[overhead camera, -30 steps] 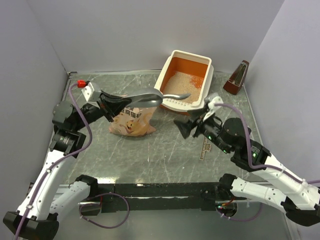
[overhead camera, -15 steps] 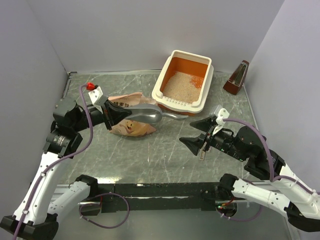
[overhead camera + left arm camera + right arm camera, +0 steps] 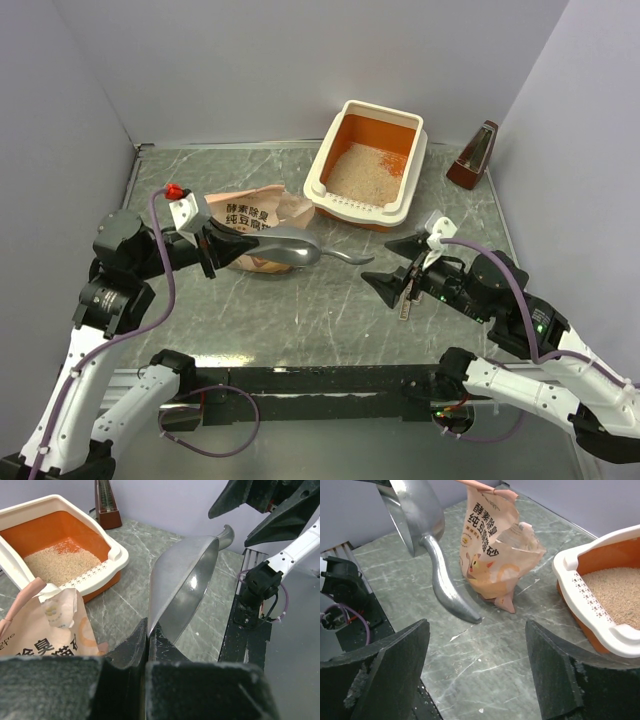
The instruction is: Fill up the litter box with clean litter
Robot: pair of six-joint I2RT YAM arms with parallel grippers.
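The litter box (image 3: 330, 165) stands at the back of the table, cream rim and orange inside, with pale beige clean litter (image 3: 363, 172) on its floor; it also shows in the left wrist view (image 3: 120, 555) and the right wrist view (image 3: 580, 595). My left gripper (image 3: 207, 250) is shut on the edge of a grey metal scoop (image 3: 285, 246), held high over the table in front of the box, its handle (image 3: 352, 258) pointing right. The scoop (image 3: 182, 582) looks empty. My right gripper (image 3: 397, 268) is open and empty, right of the handle tip.
A peach-pink cat-print bag (image 3: 255, 215) stands open left of the litter box, behind the scoop. A brown metronome-like object (image 3: 473, 155) stands at the back right. A ruler-like strip (image 3: 407, 300) lies under my right gripper. Walls enclose the table.
My left gripper has drawn the scoop back from the litter box rim, toward the near side, and lowered it. My right gripper has pulled back right and opened wider.
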